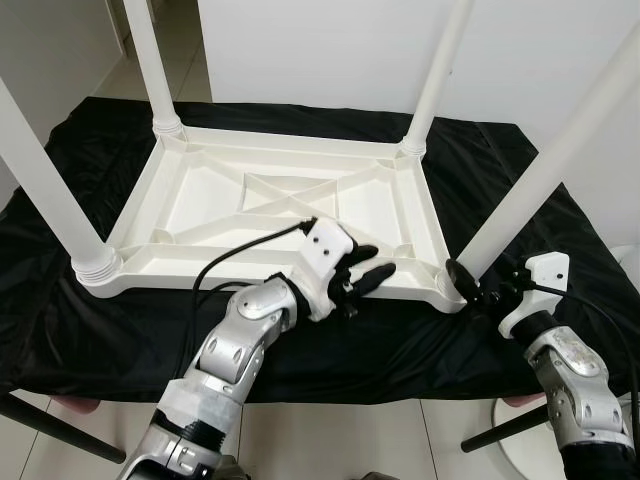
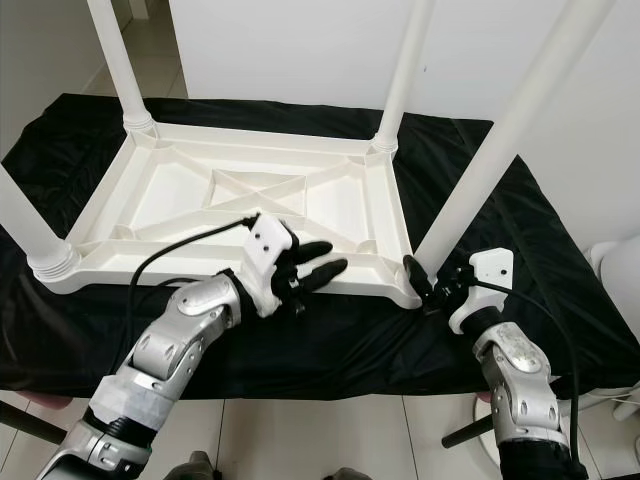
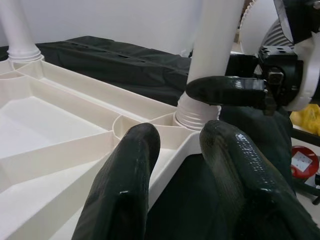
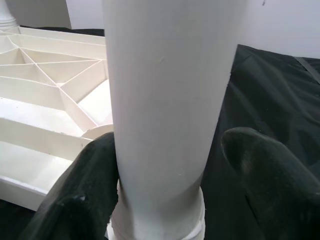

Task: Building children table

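The white plastic table top (image 1: 270,190) lies upside down on a black cloth, with a white leg standing in each corner socket. My left gripper (image 1: 372,272) is open at the middle of the near rim; its fingers (image 3: 125,190) straddle the rim's edge. My right gripper (image 1: 476,285) is open around the base of the near-right leg (image 1: 540,170), just above its socket. In the right wrist view the leg (image 4: 165,100) stands between the two fingers: one touches it, the other finger (image 4: 270,170) stands a little off.
The black cloth (image 1: 560,220) covers the whole worktop, whose front edge runs just below the table's rim. The other legs (image 1: 45,190), (image 1: 150,60), (image 1: 437,75) rise steeply. Dark stand legs (image 1: 50,430) and tiled floor lie below.
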Robot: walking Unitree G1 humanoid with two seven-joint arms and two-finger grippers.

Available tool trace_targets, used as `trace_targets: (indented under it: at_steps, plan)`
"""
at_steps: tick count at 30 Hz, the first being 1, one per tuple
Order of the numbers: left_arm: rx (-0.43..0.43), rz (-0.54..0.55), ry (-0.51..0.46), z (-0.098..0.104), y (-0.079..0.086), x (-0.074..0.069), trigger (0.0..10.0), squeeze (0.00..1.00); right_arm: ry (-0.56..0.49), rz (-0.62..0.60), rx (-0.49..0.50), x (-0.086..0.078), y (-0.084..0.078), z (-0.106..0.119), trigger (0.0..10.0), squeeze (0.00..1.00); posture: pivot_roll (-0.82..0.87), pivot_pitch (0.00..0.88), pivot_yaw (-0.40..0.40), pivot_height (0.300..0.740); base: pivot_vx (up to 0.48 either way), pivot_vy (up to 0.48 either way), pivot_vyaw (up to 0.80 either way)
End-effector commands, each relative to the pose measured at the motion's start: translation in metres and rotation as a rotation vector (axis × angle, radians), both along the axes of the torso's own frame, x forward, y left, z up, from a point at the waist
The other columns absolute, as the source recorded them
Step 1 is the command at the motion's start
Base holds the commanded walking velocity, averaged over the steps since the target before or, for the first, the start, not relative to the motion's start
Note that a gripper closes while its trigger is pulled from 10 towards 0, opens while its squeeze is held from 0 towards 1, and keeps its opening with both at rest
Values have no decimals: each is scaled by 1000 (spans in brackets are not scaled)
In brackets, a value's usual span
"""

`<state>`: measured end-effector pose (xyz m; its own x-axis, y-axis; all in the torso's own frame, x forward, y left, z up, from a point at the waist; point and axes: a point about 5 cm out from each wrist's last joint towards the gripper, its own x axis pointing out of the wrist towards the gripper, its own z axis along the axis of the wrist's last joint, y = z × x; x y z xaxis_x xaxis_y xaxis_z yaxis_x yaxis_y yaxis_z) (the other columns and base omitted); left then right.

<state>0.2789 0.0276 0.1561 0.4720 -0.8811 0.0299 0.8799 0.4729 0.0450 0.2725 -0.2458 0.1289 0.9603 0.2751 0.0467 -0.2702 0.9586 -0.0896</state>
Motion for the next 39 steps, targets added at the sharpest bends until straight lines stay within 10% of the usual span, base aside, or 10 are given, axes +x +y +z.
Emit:
trace_targets:
  at_steps: [1, 3, 6, 17, 18, 19, 30, 39]
  plan:
    - [12, -121, -21, 5, -6, -5, 10000, 0, 8, -29, -27, 5, -9, 1, 6157, 0, 12, 0, -28, 740, 0, 0, 0]
    - [17, -120, -22, 5, -7, -5, 10000, 0, 5, -25, -30, 8, -9, 2, 6157, 0, 12, 0, -28, 740, 0, 0, 0]
    - [13, -102, -19, 6, -8, -2, 10000, 0, 18, 4, -43, 18, -4, 0, 0, 0, 22, 0, -33, 740, 0, 0, 0]
    - [14, -43, -39, 6, -5, 0, 10000, 0, 55, -103, -11, 20, 1, -8, 0, 0, 29, 8, -52, 740, 0, 0, 0]
    - [7, -29, -36, 6, -4, 1, 10000, 0, 59, -177, -9, 20, 1, -10, 9137, 0, 27, 11, -54, 740, 0, 0, 0]
    - [2, -17, -30, 6, -4, 3, 10000, 0, 58, -237, 0, 20, 2, -11, 10000, 0, 27, 13, -55, 740, 0, 0, 0]
    - [-2, 124, -17, 10, 5, 24, 10000, 0, 33, -699, 127, 9, 30, -15, 10000, 0, 8, 14, -27, 740, 0, 0, 0]
    - [-3, 133, -45, 12, 5, 26, 10000, 0, 18, -691, 164, 17, 63, -12, 10000, 0, 7, 11, -25, 740, 0, 0, 0]
